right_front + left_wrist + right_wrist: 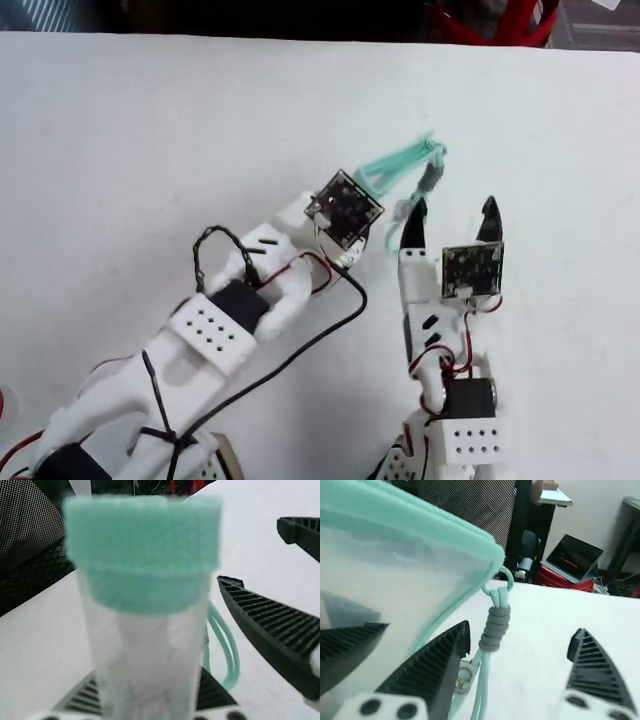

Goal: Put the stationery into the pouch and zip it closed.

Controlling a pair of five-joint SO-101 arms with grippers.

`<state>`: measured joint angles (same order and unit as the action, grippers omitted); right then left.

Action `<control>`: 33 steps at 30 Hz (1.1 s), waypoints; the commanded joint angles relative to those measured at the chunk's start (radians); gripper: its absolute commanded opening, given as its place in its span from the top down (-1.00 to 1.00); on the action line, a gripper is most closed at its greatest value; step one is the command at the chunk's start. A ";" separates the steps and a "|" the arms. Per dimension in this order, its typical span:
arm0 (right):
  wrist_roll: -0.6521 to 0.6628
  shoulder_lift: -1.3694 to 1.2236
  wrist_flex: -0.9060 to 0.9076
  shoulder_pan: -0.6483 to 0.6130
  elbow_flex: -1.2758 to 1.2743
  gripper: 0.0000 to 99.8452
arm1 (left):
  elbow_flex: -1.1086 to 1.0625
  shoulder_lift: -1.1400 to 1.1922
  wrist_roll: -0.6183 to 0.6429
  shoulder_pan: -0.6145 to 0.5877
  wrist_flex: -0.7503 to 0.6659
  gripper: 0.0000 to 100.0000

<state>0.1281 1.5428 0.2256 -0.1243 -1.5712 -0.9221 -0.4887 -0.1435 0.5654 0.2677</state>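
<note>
While the left arm lies slantwise from the near left corner of the white bench (150, 130) toward its middle, the left gripper (150, 700) is clamped on the lower part of a mint-green, translucent plastic pouch (395, 162), with one black ribbed finger (212, 696) pressed to each flat face. The pouch stands upright and edge-on between them, its opaque mint band uppermost and its clear body below. A pale shape shows through the plastic, too blurred to name. From the high view the pouch sits a little right of the bench's middle and nearer the far edge than the near one; whether its bottom touches the bench cannot be told. A thin mint cord loop (495, 625) bound with a grey wrap hangs from the pouch's end corner and carries a small metal ring (462, 675) lower down. The right gripper (454, 208) comes up from the near edge, just beside the pouch, its two black toothed fingers (590, 665) spread wide apart and gripping nothing. The cord hangs close against the finger nearer the pouch, and the other finger stands over bare bench. Beyond the far edge stands a black mesh chair back (30, 555).
</note>
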 commanded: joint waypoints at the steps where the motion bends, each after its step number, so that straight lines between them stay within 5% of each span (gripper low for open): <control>1: 0.012 0.004 -0.051 -0.019 0.012 0.37 | -0.044 0.036 -0.009 -0.008 -0.002 0.95; 13: -0.124 -0.538 0.045 -0.024 0.399 0.37 | -0.044 0.036 -0.009 -0.008 -0.002 0.95; 19: -0.123 -0.733 -0.147 0.024 0.423 0.37 | -0.041 0.036 -0.009 -0.008 -0.002 0.95; 33: -0.126 -1.018 -0.242 0.024 0.562 0.37 | -0.040 0.036 -0.009 -0.008 -0.002 0.95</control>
<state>0.0130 0.5455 0.0077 -0.1043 -1.0833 -0.9221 -0.4887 -0.1435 0.5654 0.2677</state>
